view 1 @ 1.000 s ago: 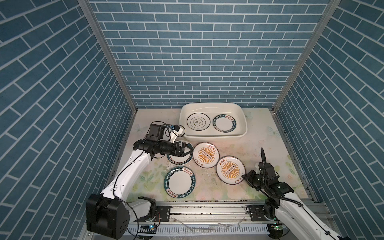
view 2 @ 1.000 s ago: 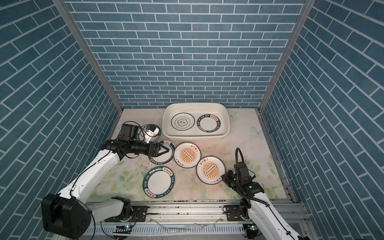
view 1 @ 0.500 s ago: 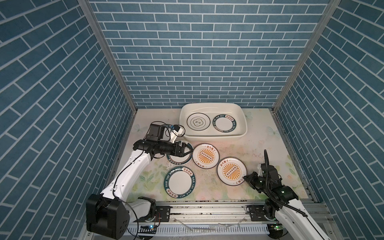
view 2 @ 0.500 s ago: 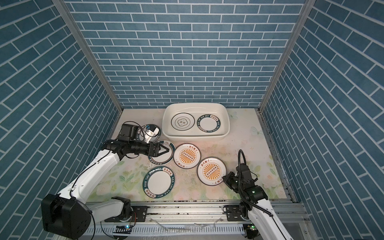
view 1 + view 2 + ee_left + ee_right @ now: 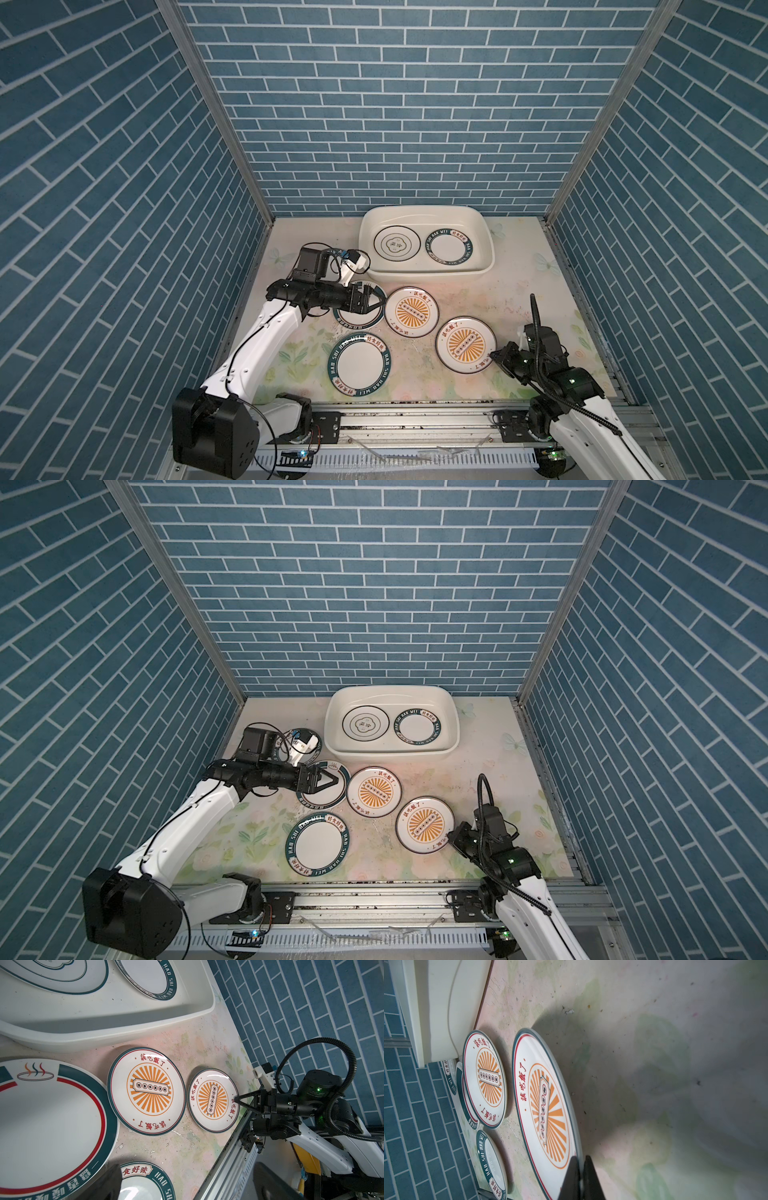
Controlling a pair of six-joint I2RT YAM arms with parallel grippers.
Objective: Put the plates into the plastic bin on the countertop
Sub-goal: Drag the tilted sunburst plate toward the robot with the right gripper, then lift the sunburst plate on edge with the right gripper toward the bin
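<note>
The flowered table [image 5: 536, 299] bears the white plastic bin [image 5: 432, 275] at its back. Before it lie two sunburst plates [image 5: 411, 311] and, to their left, teal-rimmed plates [image 5: 359, 365].

Top cams overhead, same full scene, wrist cams close

HIDDEN: we see little of a round white dark-rimmed plate [image 5: 317, 746] under the left arm [image 5: 266, 777] | CUT OFF: orange-sunburst round white plate [image 5: 548, 1105], right wrist view's edge

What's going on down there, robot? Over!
Right gripper shut on rim of near sunburst plate. Left gripper open above steam-logo teal plate. Way to plastic bin looks clear. Over.
</note>
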